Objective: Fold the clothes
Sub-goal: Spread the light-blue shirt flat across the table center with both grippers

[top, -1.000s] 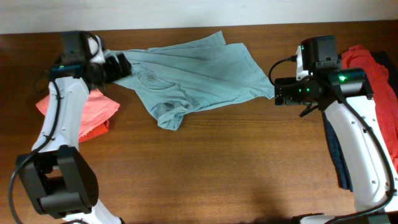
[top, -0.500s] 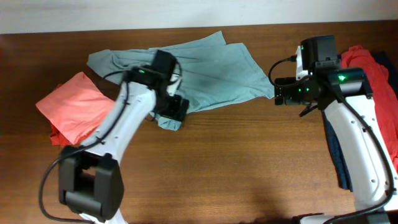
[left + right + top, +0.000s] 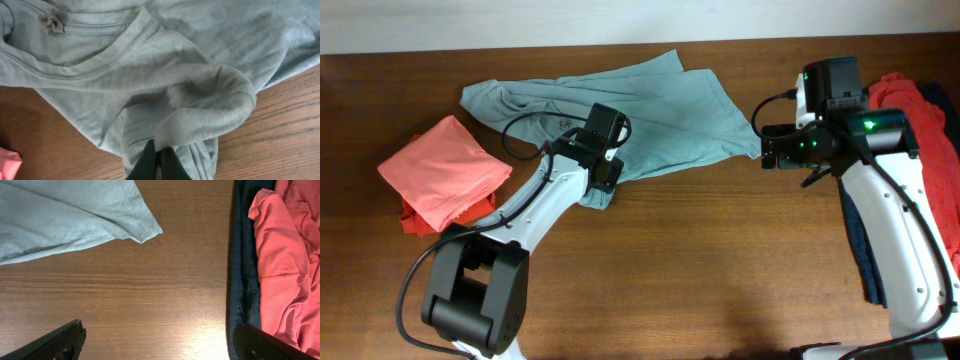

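Grey-blue shirt (image 3: 660, 105) lies spread across the desk (image 3: 720, 270). The left hand (image 3: 160, 151) has left the shirt's far-left corner and now pinches its bunched sleeve (image 3: 205, 117), so a fold looks ready to start. The right hand (image 3: 157, 332) gapes empty right of the shirt. One coral garment (image 3: 445, 170) left of it; one red garment (image 3: 910, 100) and one navy garment (image 3: 860, 250) right.

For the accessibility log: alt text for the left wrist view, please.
A pale grey-blue shirt lies rumpled on a wooden table, its neckline and label at upper left. At the bottom edge the left claw is shut on a bunched fold of the sleeve.
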